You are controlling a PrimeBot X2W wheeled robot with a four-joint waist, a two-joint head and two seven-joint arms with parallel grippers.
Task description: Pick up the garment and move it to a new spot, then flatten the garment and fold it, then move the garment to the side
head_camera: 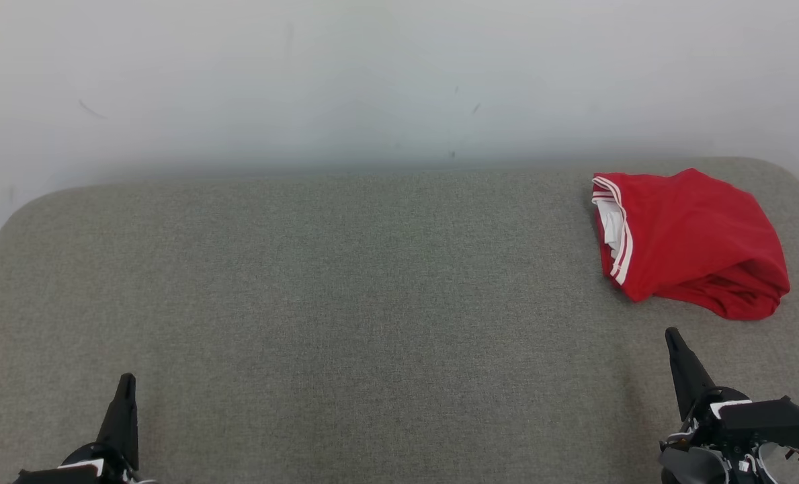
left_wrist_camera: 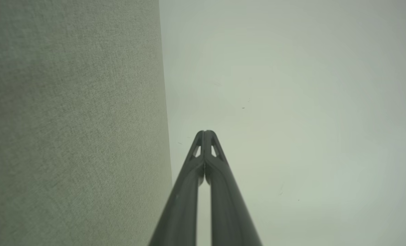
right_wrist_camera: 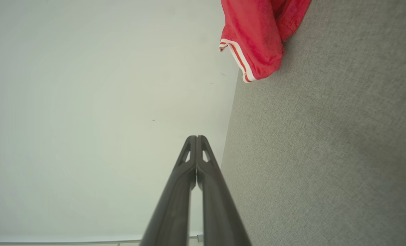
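Head view: The red garment (head_camera: 691, 242) lies in a loose heap on the far right part of the grey table (head_camera: 345, 282), close to the table's right edge. It has white stripes on one side. The left jaws, two long dark fingers (head_camera: 122, 417), hang over the near left part of the table. The right jaws' fingers (head_camera: 688, 376) hang over the near right part of the table. Both are apart from the garment and hold nothing.

Left wrist view: The fingers (left_wrist_camera: 220, 191) are pressed together at the tips. They have the table (left_wrist_camera: 69, 119) on one side and the pale wall (left_wrist_camera: 291, 102) on the other.

Right wrist view: Here too the fingers (right_wrist_camera: 175, 198) are pressed together. The garment (right_wrist_camera: 257, 37) sits at the far end of the table (right_wrist_camera: 325, 153), near the wall.

What could go wrong: I think closed jaws would only poke the garment, not grab it. A push could slide it off the table's right edge. Pinching just the top layer could leave the rest dragging in a lump.
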